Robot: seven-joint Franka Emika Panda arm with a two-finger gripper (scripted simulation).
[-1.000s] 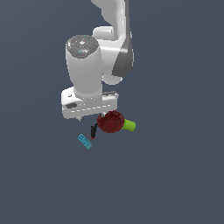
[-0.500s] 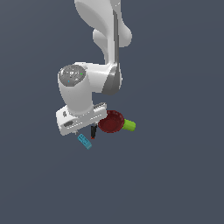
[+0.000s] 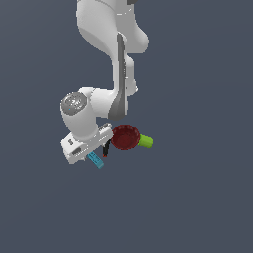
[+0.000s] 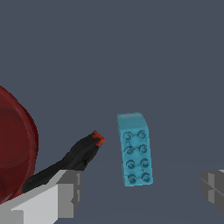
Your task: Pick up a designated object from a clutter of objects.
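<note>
Target is the cyan box [image 4: 134, 151], a small flat studded brick lying on the floor just beside the black-and-red tool [image 4: 65, 162], which sits between it and the red bowl [image 3: 125, 137]. Gripper [image 4: 140, 192] is wide open, holding nothing; in the wrist view the box sits between the two fingers [image 4: 65, 192], touching neither. My guess on handling: rigid, light, smooth plastic faces, so a bit slippery but not fragile. Best hold looks like pinching across the two long side walls, near mid-length, not the studded top. Watch the tool's red tip: it's close to the box's side, and a finger could clip it. The bowl looks empty as far as I can see; the lime green cylinder [image 3: 146, 142] lies outside it, touching the rim on the side away from the box.
</note>
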